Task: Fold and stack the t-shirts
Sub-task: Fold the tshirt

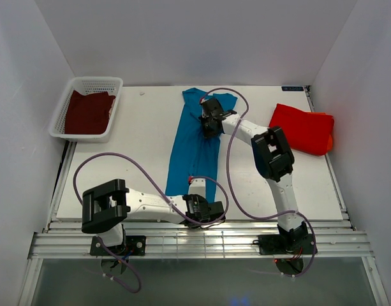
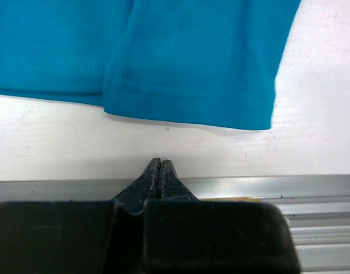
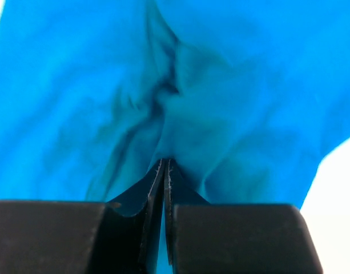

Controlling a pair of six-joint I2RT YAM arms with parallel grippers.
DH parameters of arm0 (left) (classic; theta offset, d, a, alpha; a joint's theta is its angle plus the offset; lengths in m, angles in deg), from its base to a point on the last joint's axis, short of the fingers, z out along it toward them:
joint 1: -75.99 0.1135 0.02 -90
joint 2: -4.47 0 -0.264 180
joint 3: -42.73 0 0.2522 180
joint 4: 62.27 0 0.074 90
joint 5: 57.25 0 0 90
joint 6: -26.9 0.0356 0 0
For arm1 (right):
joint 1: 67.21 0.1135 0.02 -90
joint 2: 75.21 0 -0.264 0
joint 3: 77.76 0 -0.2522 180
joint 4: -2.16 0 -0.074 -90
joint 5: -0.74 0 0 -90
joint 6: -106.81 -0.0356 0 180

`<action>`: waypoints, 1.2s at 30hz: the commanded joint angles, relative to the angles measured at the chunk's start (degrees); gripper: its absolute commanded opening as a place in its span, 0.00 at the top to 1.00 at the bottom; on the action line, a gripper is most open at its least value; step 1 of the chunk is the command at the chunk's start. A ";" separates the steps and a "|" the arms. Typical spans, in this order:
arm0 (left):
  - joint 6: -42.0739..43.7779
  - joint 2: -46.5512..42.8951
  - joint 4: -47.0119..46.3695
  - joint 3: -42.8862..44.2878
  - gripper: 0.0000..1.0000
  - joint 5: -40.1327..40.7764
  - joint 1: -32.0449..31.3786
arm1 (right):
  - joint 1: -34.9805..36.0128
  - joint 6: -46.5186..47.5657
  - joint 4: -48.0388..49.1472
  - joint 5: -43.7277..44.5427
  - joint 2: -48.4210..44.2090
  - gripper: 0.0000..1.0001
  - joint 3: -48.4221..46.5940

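The teal-blue t-shirt (image 1: 194,137) lies folded into a long strip down the middle of the table; its hem shows in the left wrist view (image 2: 186,74). My right gripper (image 1: 210,124) is at the strip's far end, shut on a puckered fold of the teal cloth (image 3: 180,108). My left gripper (image 1: 198,197) is shut and empty, its tips (image 2: 160,162) just short of the hem at the table's near edge. The red-orange t-shirt (image 1: 303,129) lies folded at the right. The maroon t-shirt (image 1: 88,111) lies in the basket.
A white mesh basket (image 1: 60,118) stands at the far left corner. An aluminium rail (image 1: 201,239) runs along the near edge and shows in the left wrist view (image 2: 312,188). White walls close in the table on three sides.
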State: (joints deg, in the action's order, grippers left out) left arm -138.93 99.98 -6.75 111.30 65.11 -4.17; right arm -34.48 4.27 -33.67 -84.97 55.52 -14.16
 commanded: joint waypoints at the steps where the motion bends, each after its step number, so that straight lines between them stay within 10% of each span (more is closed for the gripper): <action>1: 0.16 -4.70 0.17 0.30 1.00 1.98 -1.05 | -0.83 2.86 -4.67 3.53 -2.93 0.92 5.41; 12: 5.44 -9.64 5.42 7.15 1.00 23.35 0.26 | -0.83 2.70 -0.35 1.51 -19.72 0.92 9.62; 15: 3.06 -9.02 9.47 7.25 1.00 25.55 4.39 | -0.13 0.77 0.88 -1.20 -25.78 0.74 14.63; 19: 3.84 -11.99 8.17 0.85 0.20 25.92 10.26 | 2.51 -3.88 2.38 0.18 -34.48 0.53 28.84; 20: 6.63 -13.05 7.12 -0.48 0.16 25.13 11.59 | 3.38 -5.21 2.38 1.23 -37.98 0.50 31.41; 30: 30.20 -30.72 -20.11 -18.32 0.13 3.78 26.72 | 21.82 -24.72 2.47 10.55 -52.16 0.48 52.88; 36: 29.61 -30.38 -23.03 -22.19 0.15 -3.44 28.22 | 30.71 -33.94 -0.34 15.29 -51.73 0.47 54.47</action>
State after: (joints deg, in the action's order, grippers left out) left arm -111.35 69.84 -25.08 90.64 67.49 23.76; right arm -6.94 -22.00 -32.84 -74.76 4.64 40.22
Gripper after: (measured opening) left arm 0.854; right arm 0.526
